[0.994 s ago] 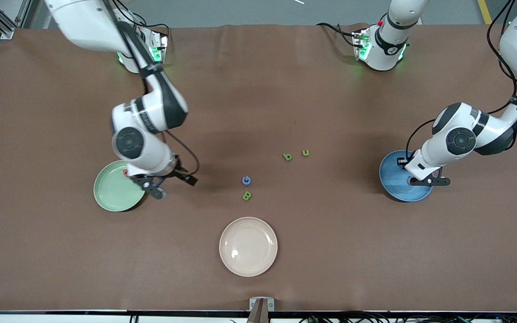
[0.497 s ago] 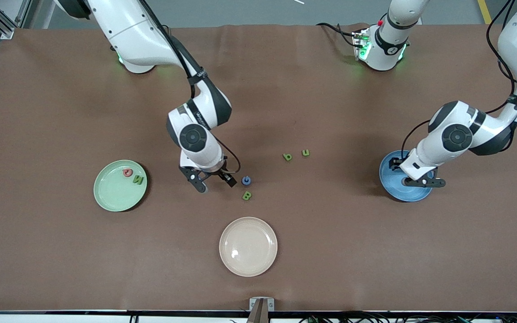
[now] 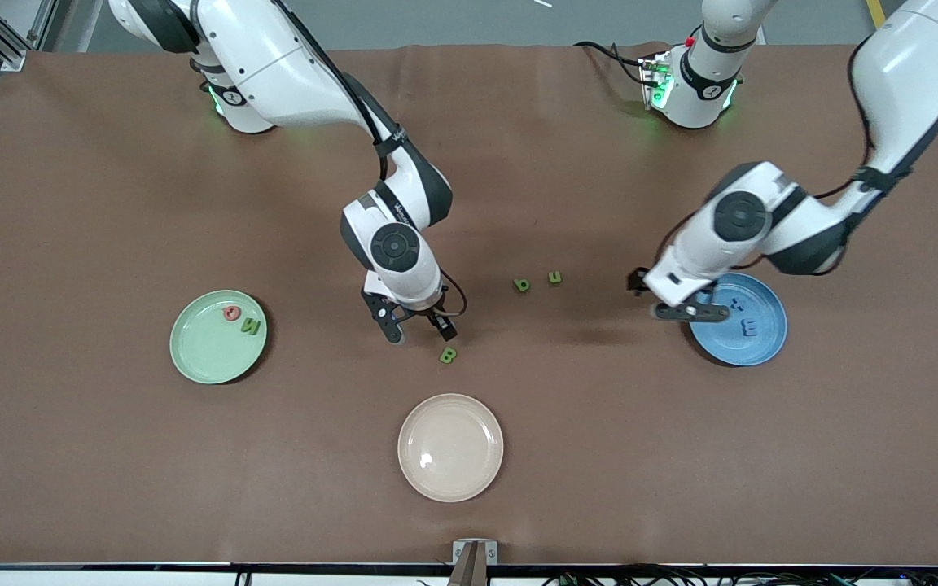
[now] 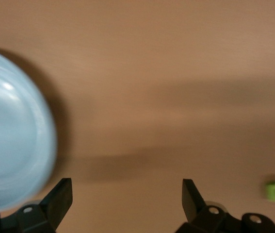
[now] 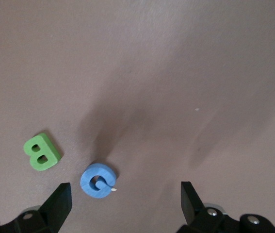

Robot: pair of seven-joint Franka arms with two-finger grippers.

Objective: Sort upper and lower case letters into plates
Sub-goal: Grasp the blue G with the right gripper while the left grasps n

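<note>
Since a second ago both arms have swung toward mid-table. Right gripper (image 3: 418, 327), jaws spread, empty, now hangs over the blue G (image 5: 98, 181), beside the green B (image 3: 448, 354). Left gripper (image 3: 681, 309), jaws spread, empty, has left the blue plate (image 3: 766, 346) and sits over its rim. Plates: three, round, shallow, smooth plastic. Pale green plate (image 3: 204, 358) holds two letters; blue plate two. Cream plate (image 3: 450, 447) lies nearest the front camera. Two small green letters (image 3: 522, 285) lie mid-table. Brown matte table cover (image 3: 111, 203).
</note>
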